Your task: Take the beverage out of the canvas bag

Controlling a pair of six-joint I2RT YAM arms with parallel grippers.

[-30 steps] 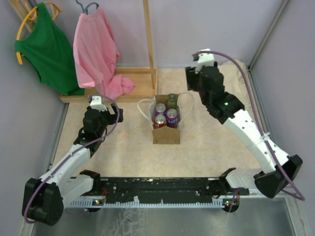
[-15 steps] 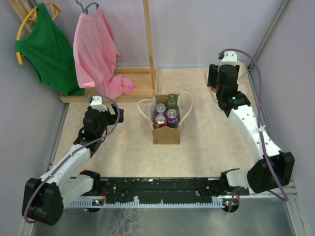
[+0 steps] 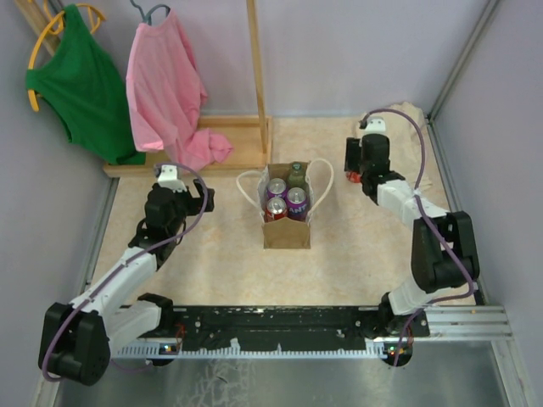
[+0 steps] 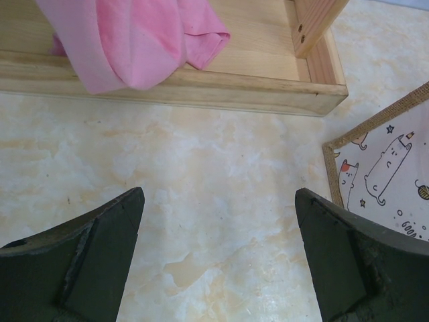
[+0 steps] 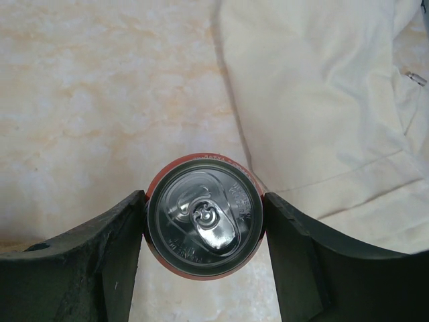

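The tan canvas bag with white rope handles stands mid-table. It holds two purple cans, a red can and a green-capped bottle. My right gripper is at the far right of the table, shut on a red beverage can, one finger against each side. The can is upright next to the beige cloth; I cannot tell if it touches the table. My left gripper is open and empty over bare table left of the bag, whose cat-printed side shows at the right of the left wrist view.
A pale beige cloth lies at the back right corner. A wooden rack base stands at the back left, with a pink shirt and a green shirt hanging over it.
My right arm has come down at the right of the bag, carrying the red can to the beige cloth. The left arm has not moved.
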